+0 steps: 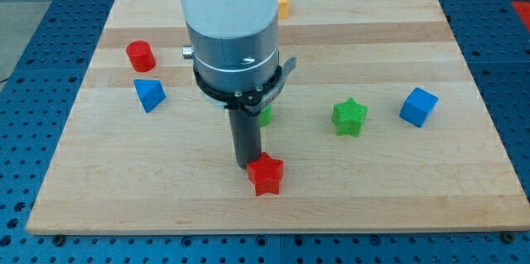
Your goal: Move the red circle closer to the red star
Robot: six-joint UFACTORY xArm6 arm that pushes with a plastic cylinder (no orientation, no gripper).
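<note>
The red circle (141, 55) is a short red cylinder at the view's upper left of the wooden board (389, 189). The red star (267, 174) lies near the board's bottom edge, at the middle. My tip (246, 164) is the lower end of the dark rod and stands just left of and above the red star, touching or almost touching it. The red circle is far from my tip, up and to the left.
A blue triangular block (149, 94) lies just below the red circle. A green star (349, 117) and a blue cube (418, 107) are at the right. A green block (265, 116) and an orange block (283, 3) are partly hidden behind the arm.
</note>
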